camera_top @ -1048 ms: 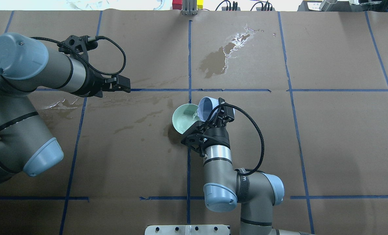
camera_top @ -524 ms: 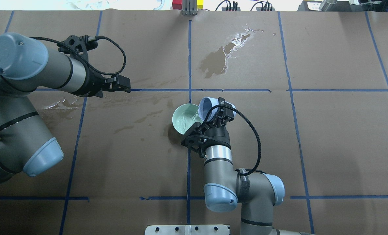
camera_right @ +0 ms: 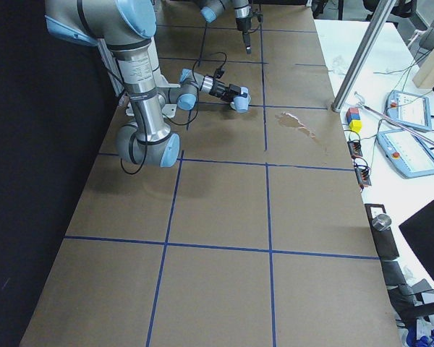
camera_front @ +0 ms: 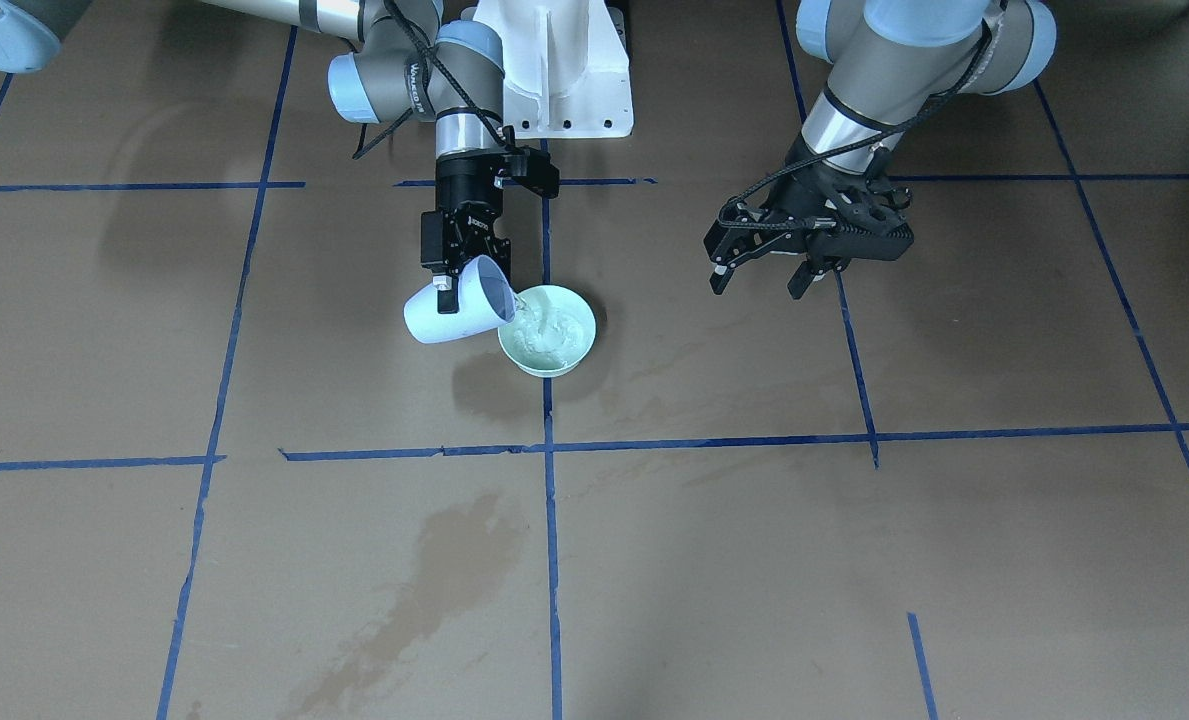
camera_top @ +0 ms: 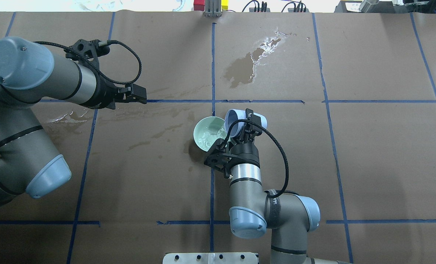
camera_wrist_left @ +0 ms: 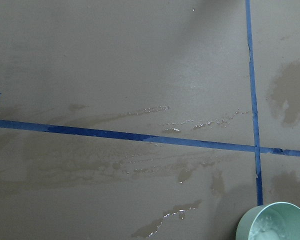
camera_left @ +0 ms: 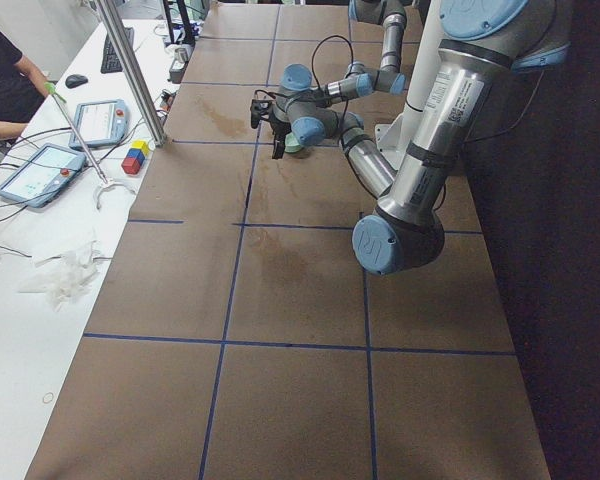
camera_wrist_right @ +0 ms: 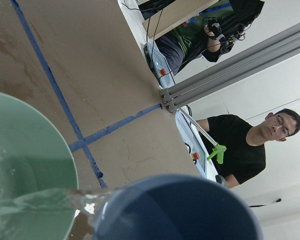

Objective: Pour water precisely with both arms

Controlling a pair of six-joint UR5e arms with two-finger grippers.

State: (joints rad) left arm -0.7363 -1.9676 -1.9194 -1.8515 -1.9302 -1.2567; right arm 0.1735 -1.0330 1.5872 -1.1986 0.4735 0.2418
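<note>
Brown-board table [camera_top: 368, 165] gridded with blue tape lines [camera_top: 383, 101], mint-green bowl [camera_top: 200, 132] sitting near its centre beside a tape line, dark damp stain [camera_top: 243, 69] farther out, fainter wet streaks [camera_top: 162, 130] left of the bowl

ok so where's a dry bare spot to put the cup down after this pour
Best: the brown paper beyond the blue tape line, on the side of the cup away from the bowl, looks dry and bare. Tight and wet: around the bowl, the damp streaks between it and the left gripper, and the puddle on the table's far side.
</note>
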